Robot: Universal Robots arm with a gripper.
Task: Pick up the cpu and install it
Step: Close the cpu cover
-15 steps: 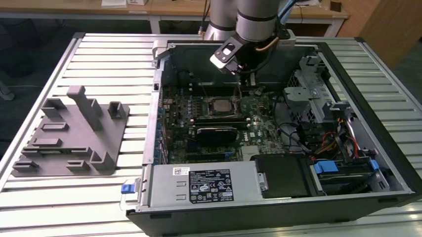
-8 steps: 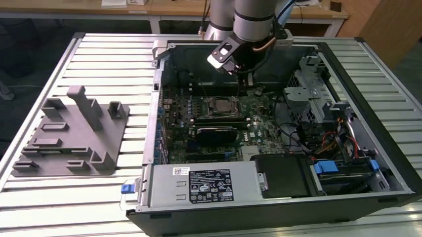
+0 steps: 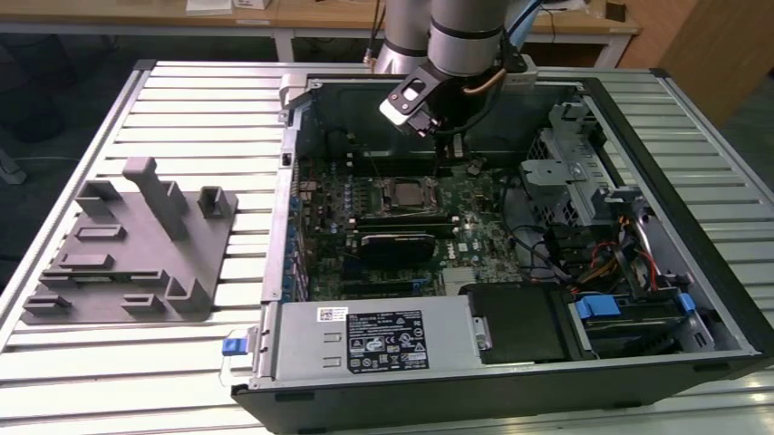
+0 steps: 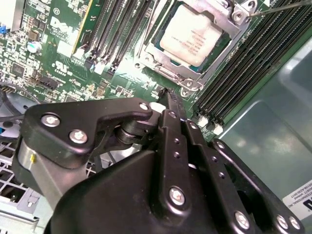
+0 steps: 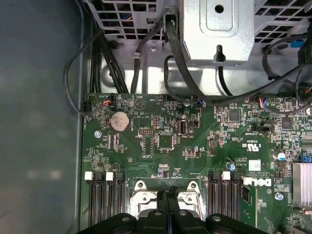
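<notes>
Black metal fingers (image 4: 168, 127) of the gripper (image 4: 170, 97) are seen pressed together in both wrist views, the jaws clenched with no gap between them and nothing gripped. The gripper is held above the green motherboard (image 5: 161, 141) inside the opened computer case (image 3: 726, 299), and no contact with board or socket can be made out.

The cpu (image 4: 192, 35) is seated in the socket frame (image 4: 168, 73), just beyond the fingertips and below them, apart from the gripper. It is laid flat, with its silver-white top turned up toward the arm. Being square, it shows no long axis, and its edges are set roughly parallel to the memory slots (image 4: 243, 73) flanking the socket. A thin metal lever (image 4: 282, 7) is seen past the frame's far corner.

In the exterior view the gripper (image 3: 456, 156) is poised over the board with the socket near its tip. A grey fixture (image 3: 127, 249) is seen on the slatted table (image 3: 194, 100), well apart from the gripper.
</notes>
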